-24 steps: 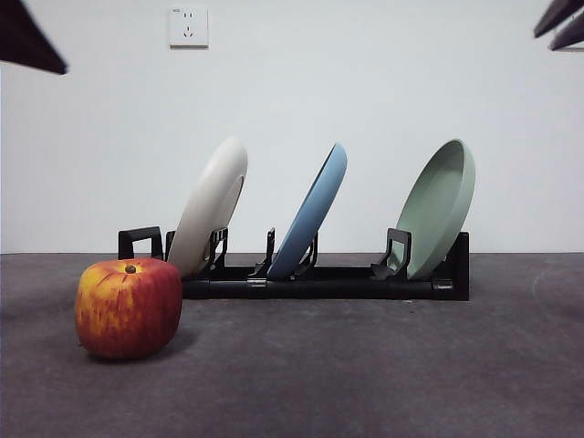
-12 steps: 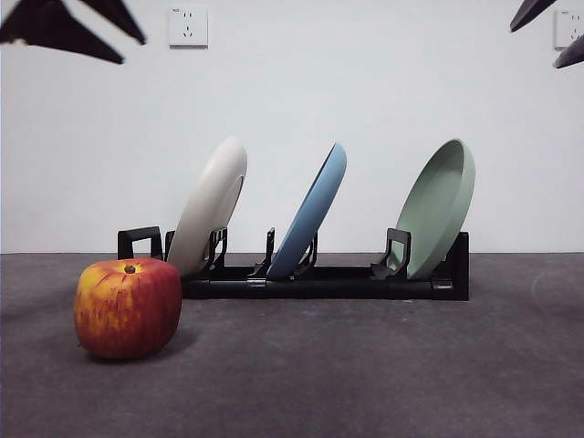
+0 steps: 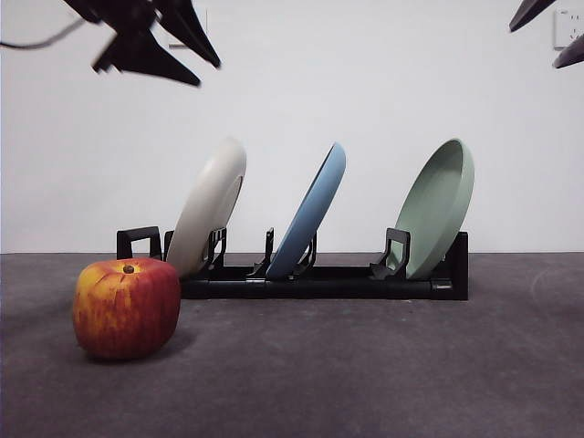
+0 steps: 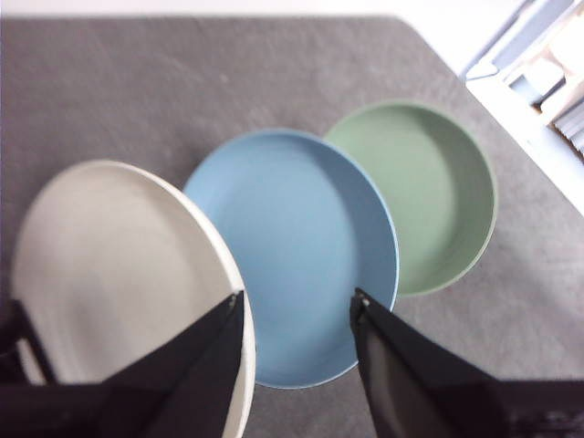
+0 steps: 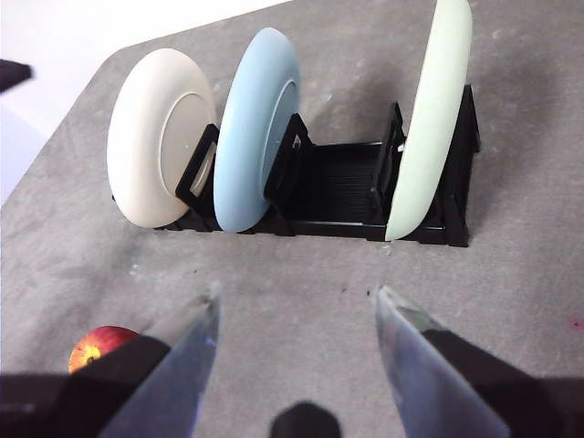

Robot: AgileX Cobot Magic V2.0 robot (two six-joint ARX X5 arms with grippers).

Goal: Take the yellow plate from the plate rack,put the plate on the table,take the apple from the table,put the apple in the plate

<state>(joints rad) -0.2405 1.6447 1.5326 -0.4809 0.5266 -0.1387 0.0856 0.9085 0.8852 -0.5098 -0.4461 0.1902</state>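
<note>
The left end effector (image 4: 297,306) hangs above the yellow plate (image 3: 208,206), jaws wide, likely to take its rim. The plate leans in the plate rack (image 3: 319,285), the apple (image 3: 127,307) just beside on the dark grey surface (image 3: 383,365). The right end effector (image 5: 297,306) waits, wide. A white wall stands behind.

You can see a blue plate (image 3: 313,212) standing tilted in the middle. A pale green plate (image 3: 442,206) leans at the far end. Behind them is a plain white wall (image 3: 365,91) with a white socket (image 3: 568,27) in the top corner.
</note>
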